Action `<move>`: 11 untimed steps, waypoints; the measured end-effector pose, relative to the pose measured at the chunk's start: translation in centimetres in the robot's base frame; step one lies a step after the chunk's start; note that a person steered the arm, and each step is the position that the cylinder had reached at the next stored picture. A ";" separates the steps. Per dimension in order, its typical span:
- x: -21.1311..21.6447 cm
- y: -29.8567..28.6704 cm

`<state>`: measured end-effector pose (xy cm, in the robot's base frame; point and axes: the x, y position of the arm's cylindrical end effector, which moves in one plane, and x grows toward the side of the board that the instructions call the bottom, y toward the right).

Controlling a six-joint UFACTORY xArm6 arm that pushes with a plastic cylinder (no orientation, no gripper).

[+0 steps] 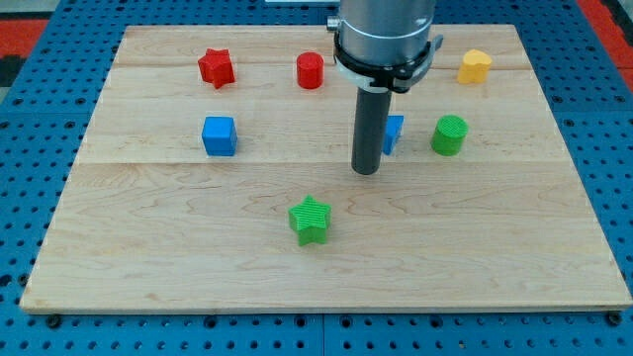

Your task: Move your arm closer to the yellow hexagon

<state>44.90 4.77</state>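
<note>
My arm [384, 40] hangs over the wooden board [198, 267], and my tip [367, 171] rests mid-board (no pincer here, just a bare rod, holding nothing). The yellow block [475, 66] sits well up and right of the tip, near the view's top-right; its shape is unclear. Green star [311, 220] lies below-left. Green cylinder [449, 134] is right. A blue block [395, 133] peeks just behind the rod. Blue cube [219, 135] left; red cylinder [310, 70] and red star [216, 67] up-left.
</note>
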 end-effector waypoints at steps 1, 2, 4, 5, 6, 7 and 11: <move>-0.6 -1.2; -1.0 -2.5; -1.0 -4.9; -1.0 -5.4; -1.0 -5.9; -1.0 -6.3; -9.8 3.7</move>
<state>35.14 8.50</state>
